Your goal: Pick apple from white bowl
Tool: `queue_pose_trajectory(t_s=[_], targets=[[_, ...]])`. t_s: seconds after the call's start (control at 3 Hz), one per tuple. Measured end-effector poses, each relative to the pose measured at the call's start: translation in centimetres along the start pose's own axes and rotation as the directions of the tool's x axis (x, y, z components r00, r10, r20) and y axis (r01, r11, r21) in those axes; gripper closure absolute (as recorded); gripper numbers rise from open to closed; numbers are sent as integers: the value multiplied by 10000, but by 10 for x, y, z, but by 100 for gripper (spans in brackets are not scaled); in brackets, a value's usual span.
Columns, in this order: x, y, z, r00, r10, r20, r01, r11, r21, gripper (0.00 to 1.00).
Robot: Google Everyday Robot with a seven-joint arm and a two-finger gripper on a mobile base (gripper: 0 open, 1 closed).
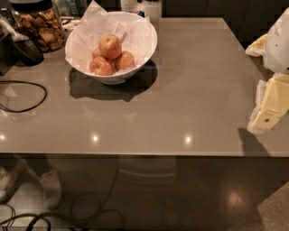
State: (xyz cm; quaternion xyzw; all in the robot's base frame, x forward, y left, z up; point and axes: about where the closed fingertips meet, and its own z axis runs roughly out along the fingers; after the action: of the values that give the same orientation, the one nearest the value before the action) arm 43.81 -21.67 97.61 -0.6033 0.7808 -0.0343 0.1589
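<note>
The white bowl (pixel 146 43) stands at the back left of the grey table, lined with crumpled white paper. Several apples lie in it. The apple (pixel 110 46), red-streaked with a paler patch around the stem, sits on top of the pile. Three more evenly orange-red apples (pixel 101 66) (pixel 125 60) lie below it. My gripper (pixel 270 106), cream-yellow under a white arm part (pixel 277 40), hangs at the far right edge of the view, over the table's right side. It is far from the bowl and holds nothing that I can see.
A glass cookie jar (pixel 38 22) stands at the back left beside the bowl. A dark scoop-like object (pixel 27 50) and a black cable loop (pixel 22 97) lie on the table's left side. White containers (pixel 144 6) stand behind the bowl. The table's front edge (pixel 135 155) runs across; cables lie on the floor below.
</note>
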Motion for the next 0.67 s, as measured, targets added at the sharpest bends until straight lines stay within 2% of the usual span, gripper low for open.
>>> queue_pose_trajectory(t_s=[0.33,0.67], targets=[[0,0,0,10000,0,0,0,10000,0,0],[-21,-17,-4,9991,-370,203,373,9991,-190,0]])
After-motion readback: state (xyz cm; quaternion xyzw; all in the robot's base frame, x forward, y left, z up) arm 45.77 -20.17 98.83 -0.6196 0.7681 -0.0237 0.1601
